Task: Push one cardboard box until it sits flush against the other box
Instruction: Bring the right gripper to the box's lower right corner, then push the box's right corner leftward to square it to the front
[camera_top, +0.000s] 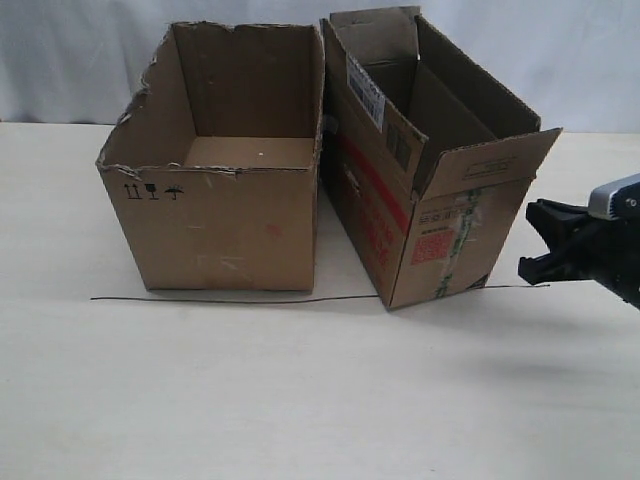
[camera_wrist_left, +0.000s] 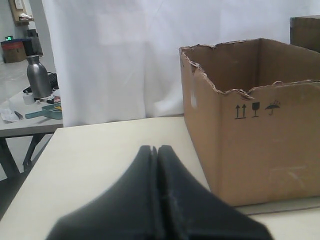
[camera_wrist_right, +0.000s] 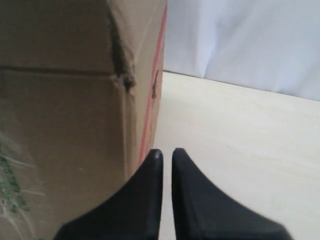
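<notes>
Bare pale table (camera_top: 300, 400) in front; one thin black line (camera_top: 250, 298) runs across it along the boxes' front bottom edges.

Right gripper (camera_top: 530, 240) low at the right, just off the narrow box's front end, not touching in the exterior view; its wrist view puts the fingertips (camera_wrist_right: 156, 154) close beside that corner; fingers nearly together, a thin slit between, nothing held. Left gripper (camera_wrist_left: 157, 149) seen only by its own camera; fingers pressed together, empty, well short of the wide box (camera_wrist_left: 260, 150).

Two boxes, both open-topped. Wide box (camera_top: 225, 225) on the left: ragged torn rim; three black symbols (camera_top: 150, 190): twin up-arrows, a glass, an umbrella. Narrow box (camera_top: 440, 230) on the right, set at an angle: one red stripe (camera_top: 375, 180) along its side, red print (camera_top: 432, 247) and green tape (camera_top: 462, 240) on the end, white barcode label (camera_top: 365, 90) near the top; print too small to read. Wedge-shaped gap between the boxes, wide in front, closing toward the back; not flush.

Behind, a white curtain (camera_top: 80, 60); past it, in the left wrist view, a side table with one metal bottle (camera_wrist_left: 37, 75).
</notes>
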